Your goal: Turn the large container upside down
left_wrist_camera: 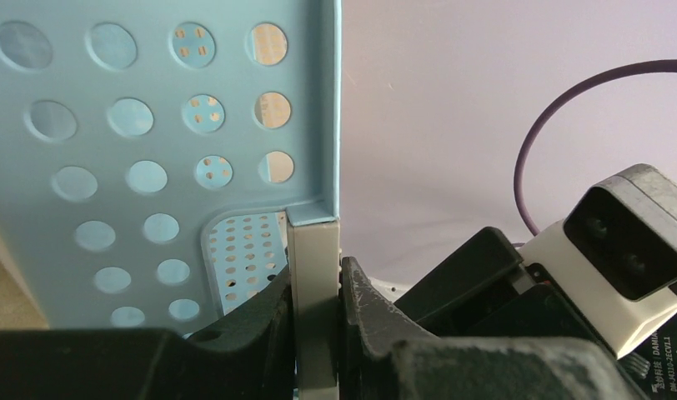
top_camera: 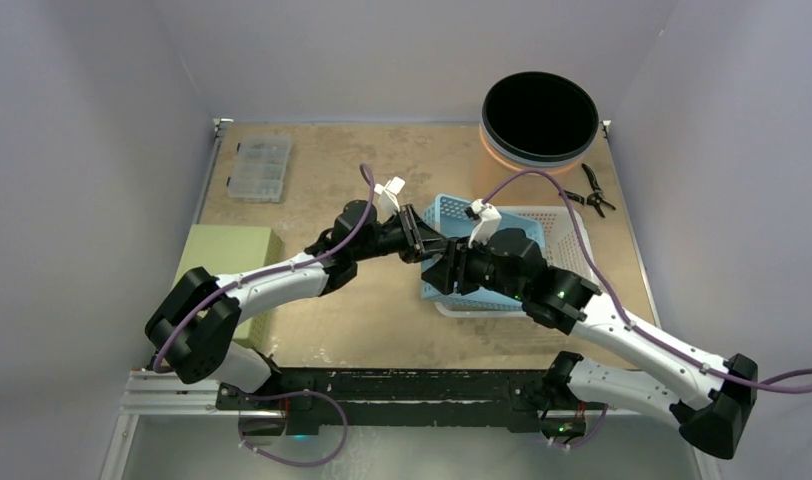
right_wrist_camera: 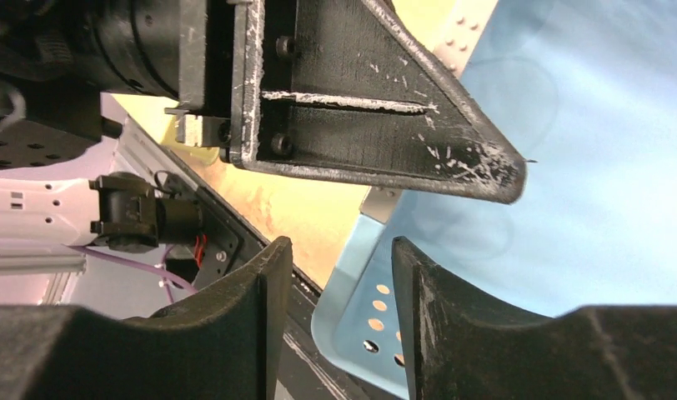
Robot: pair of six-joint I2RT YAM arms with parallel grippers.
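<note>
- Blue perforated plastic: the large container [top_camera: 450, 210] sat just off table [top_camera: 382, 320] centre toward 3 o'clock, between the two arms and overlapping a white basket [top_camera: 557, 225].
- Left gripper [top_camera: 419, 243] came in from 9 o'clock and was clenched on the container's corner edge. The left wrist view showed the pale rim strip pinched tight between both fingers [left_wrist_camera: 268, 312].
- Right gripper [top_camera: 447, 268] sat at the container's 9 o'clock side with its fingers [right_wrist_camera: 260, 283] standing apart.
- Container rim showed in that gap, but I couldn't tell if they pressed on it.
- Black round tub [top_camera: 540, 117] sat at 1 o'clock and pliers [top_camera: 592, 192] at 2 o'clock.
- Clear parts box [top_camera: 259, 167] sat at 10 o'clock and a green box [top_camera: 232, 262] at 9 o'clock.
</note>
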